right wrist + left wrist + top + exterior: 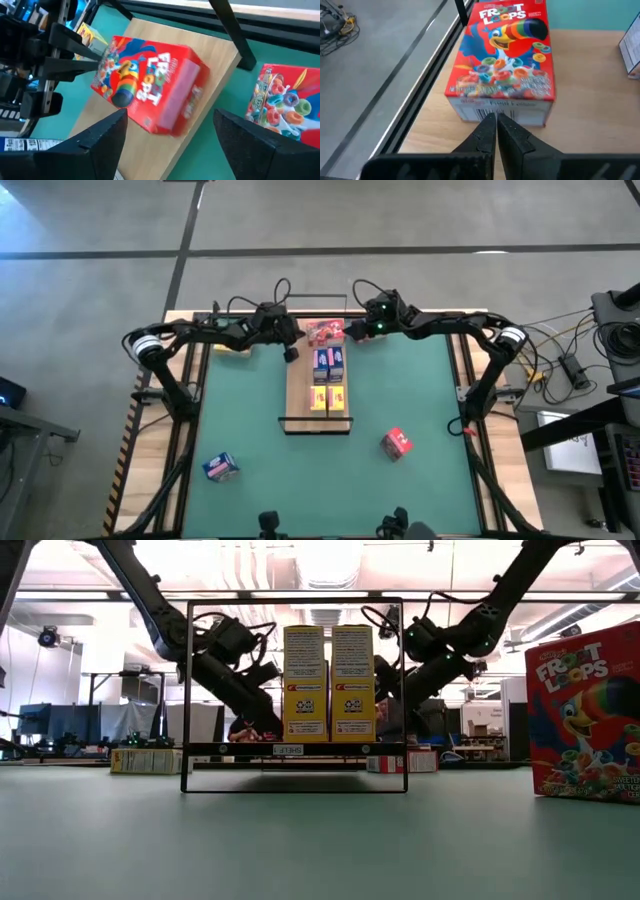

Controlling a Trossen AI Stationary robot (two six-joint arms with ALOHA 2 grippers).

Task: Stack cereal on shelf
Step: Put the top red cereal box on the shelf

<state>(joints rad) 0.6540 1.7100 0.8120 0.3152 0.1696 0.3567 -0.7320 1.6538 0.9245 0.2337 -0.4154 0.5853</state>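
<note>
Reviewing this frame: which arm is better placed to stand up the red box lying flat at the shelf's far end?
Probably right: the right gripper is open beside the red box on the shelf; the left gripper is shut, touching its end.

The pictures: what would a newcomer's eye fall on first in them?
First, the red box lying flat at the far end of the shelf, with the shut left claw at its edge and the open right claw beside it. Next, the two yellow boxes upright at the shelf's near end. Another red box and a blue box sit apart on the green mat.
</note>
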